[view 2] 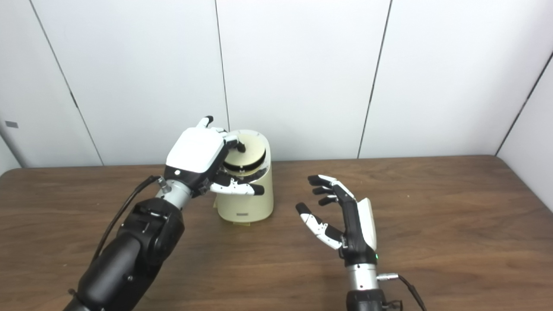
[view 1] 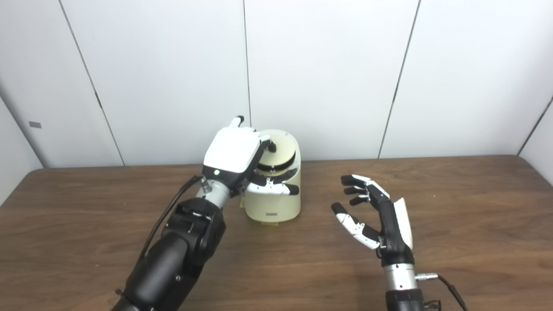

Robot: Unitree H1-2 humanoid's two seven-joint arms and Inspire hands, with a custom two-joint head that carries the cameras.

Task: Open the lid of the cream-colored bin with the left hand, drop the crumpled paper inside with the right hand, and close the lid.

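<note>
The cream-colored bin (view 1: pixel 276 203) stands on the wooden table (view 1: pixel 453 224) near the back, left of centre. Its round lid (view 1: pixel 281 152) is tilted up, with a dark gap under it. My left hand (view 1: pixel 233 155) is at the bin's top left, with its fingers on the lid's edge and its thumb (view 1: pixel 276 188) across the front of the bin under the rim. My right hand (view 1: pixel 371 211) is open and empty, palm facing left, above the table to the right of the bin and apart from it. No crumpled paper is in view.
White wall panels (view 1: pixel 324 65) stand right behind the table's back edge, close behind the bin. A cable (view 1: pixel 449 285) hangs from my right wrist.
</note>
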